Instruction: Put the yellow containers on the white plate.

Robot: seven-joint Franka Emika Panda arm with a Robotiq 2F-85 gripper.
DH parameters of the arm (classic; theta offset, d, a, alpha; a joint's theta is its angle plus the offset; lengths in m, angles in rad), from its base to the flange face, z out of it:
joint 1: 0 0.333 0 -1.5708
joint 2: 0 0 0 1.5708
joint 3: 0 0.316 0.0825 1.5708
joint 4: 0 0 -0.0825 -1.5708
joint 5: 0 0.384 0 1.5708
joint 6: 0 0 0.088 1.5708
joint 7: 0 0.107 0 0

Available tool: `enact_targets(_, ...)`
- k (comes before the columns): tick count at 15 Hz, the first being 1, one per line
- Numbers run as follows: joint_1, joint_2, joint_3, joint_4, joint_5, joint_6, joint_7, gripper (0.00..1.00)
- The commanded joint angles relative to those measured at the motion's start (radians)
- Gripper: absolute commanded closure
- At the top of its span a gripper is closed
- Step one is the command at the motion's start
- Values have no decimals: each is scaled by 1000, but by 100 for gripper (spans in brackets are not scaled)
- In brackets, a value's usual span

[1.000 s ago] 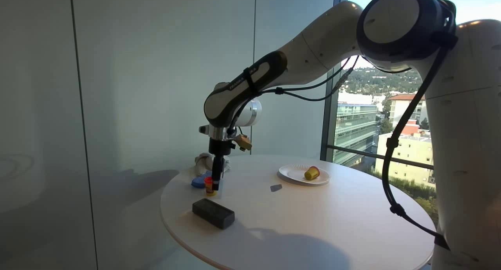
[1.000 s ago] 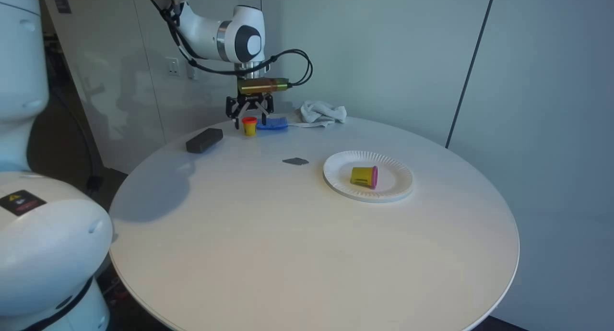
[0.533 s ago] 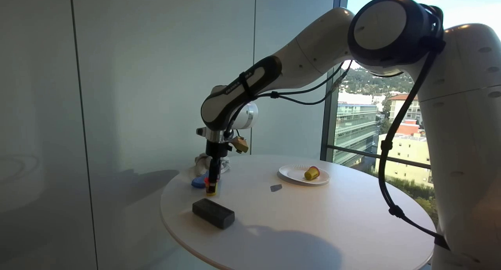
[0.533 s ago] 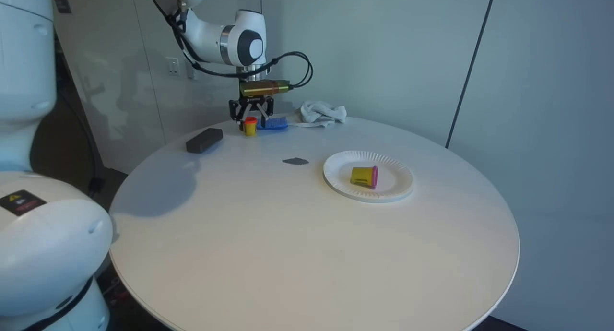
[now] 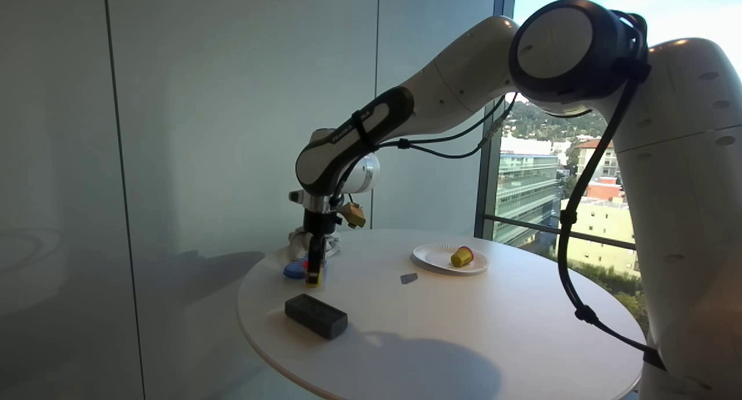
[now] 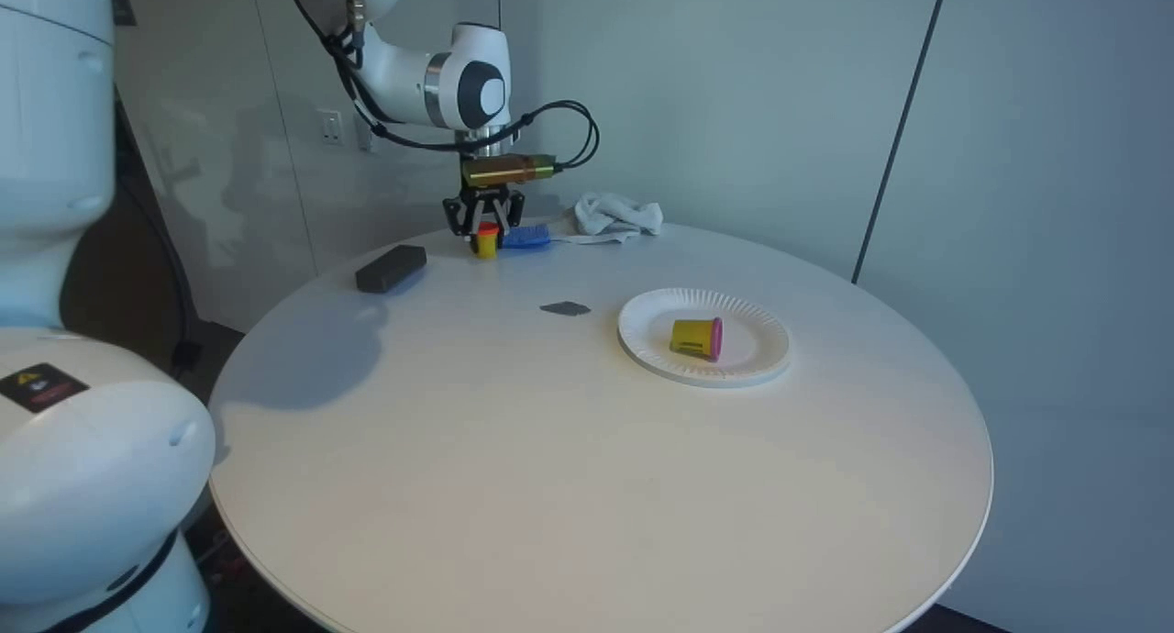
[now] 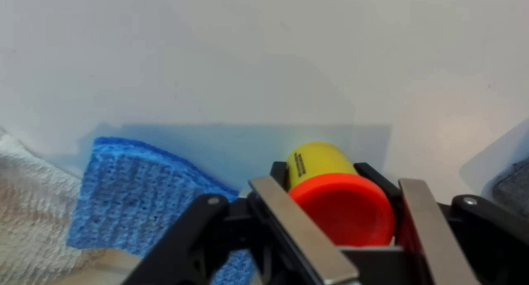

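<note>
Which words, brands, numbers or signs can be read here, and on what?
"FRANKA": on the white robot arm; letters past the black strap blurred.
Yellow triangle: on the arm's black rectangular label; print too small.
Yellow cylinder with red lid: print too small.
Yellow cylinder with pink lid: likewise.
Dark wall plaque: unreadable.

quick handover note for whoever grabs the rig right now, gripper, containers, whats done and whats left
Gripper: closed on the red-lidded yellow container, which is upright, away from the plate; whether it is clear of the table is hard to tell.
Pink-lidded yellow container: lying on its side on the white plate.
Done: one of the two yellow containers in view is on the plate.
Left: carry the red-lidded one over and release it, probably best beside the other.
</note>
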Motion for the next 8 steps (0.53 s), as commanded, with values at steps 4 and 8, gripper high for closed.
enact_targets(4, -15, -107, -13, -23, -57, 15, 87, 79)
enact_targets(8, -33, -248, -69, -100, -146, 18, 251, 79)
